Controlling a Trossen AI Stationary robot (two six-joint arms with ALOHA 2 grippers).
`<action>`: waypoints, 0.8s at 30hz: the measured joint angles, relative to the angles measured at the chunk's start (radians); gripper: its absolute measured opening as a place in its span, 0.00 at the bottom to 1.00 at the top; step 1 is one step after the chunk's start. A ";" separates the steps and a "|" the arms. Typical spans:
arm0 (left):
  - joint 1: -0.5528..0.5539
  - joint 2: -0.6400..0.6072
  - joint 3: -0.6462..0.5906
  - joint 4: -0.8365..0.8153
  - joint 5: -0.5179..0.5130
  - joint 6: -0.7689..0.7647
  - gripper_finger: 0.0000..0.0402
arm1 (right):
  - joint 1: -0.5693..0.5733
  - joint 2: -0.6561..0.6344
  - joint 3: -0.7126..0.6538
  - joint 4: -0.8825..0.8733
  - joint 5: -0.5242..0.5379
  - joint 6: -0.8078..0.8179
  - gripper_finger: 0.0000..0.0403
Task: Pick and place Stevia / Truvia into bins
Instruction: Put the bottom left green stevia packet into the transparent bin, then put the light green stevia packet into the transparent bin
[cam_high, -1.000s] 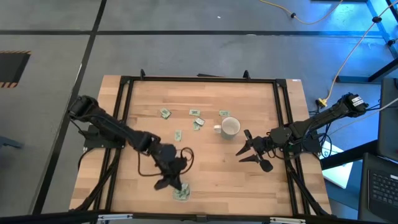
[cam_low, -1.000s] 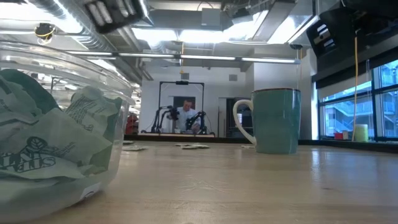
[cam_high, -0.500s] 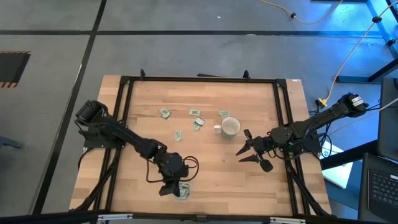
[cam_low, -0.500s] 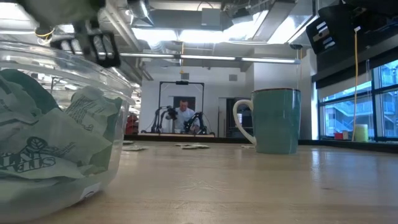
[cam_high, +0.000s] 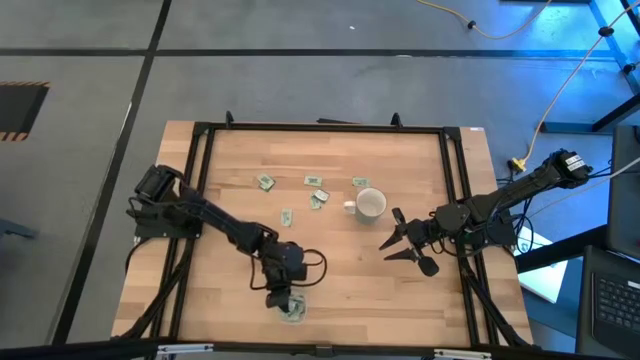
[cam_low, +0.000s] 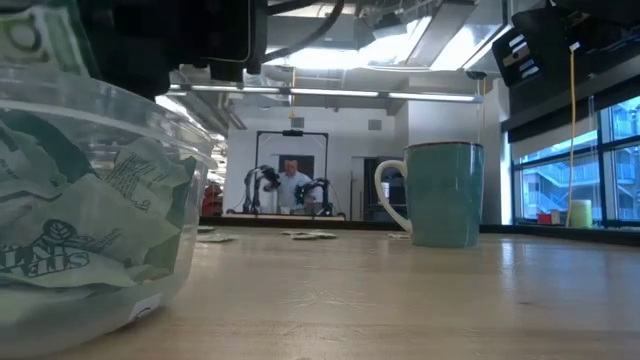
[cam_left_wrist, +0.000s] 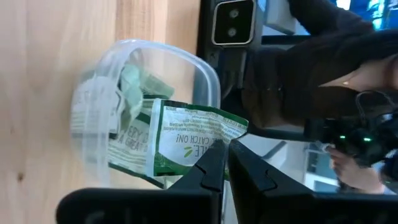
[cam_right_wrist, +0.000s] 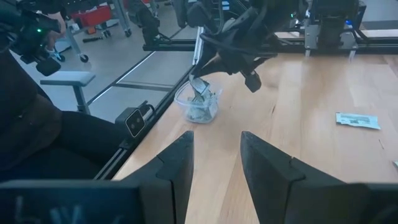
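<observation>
My left gripper (cam_high: 283, 297) hangs over the clear round dish (cam_high: 293, 313) at the table's near edge, shut on a green and white sachet (cam_left_wrist: 189, 142). The dish (cam_left_wrist: 99, 118) holds several crumpled sachets and stands on the wood. In the low view the held sachet (cam_low: 27, 38) shows just above the dish's rim (cam_low: 100, 95). Several more sachets (cam_high: 265, 182) lie flat on the far half of the table, left of the teal mug (cam_high: 371, 205). My right gripper (cam_high: 400, 245) waits open to the right of the mug. My left gripper pinches the sachet between its two fingers (cam_left_wrist: 214, 167) at one edge (cam_left_wrist: 200, 160), coming from above and pointing more sideways than down. The sachet is lifted clear and hangs below the fingers (cam_right_wrist: 200, 87), over the dish's opening.
The mug (cam_low: 445, 195) stands upright near the table's middle, handle to the left. A black frame rail (cam_high: 320, 128) runs round the table. One sachet (cam_right_wrist: 357, 120) lies alone on bare wood. A person (cam_low: 293, 185) stands in the room beyond the far edge.
My left gripper, carrying the sachet, has moved a little toward the table's right and come down over the dish; in the low view it has dropped from the top of the picture to just above the rim. The right arm has kept still.
</observation>
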 joint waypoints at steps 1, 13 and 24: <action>0.002 0.000 0.000 0.001 0.010 -0.002 0.03 | 0.000 0.000 0.000 0.000 0.000 0.001 0.34; 0.006 0.000 0.000 -0.033 -0.029 0.024 0.05 | 0.000 0.000 0.000 -0.001 0.000 0.002 0.34; 0.018 -0.030 0.001 -0.044 0.015 0.085 0.18 | 0.000 0.001 0.000 -0.001 0.000 0.006 0.34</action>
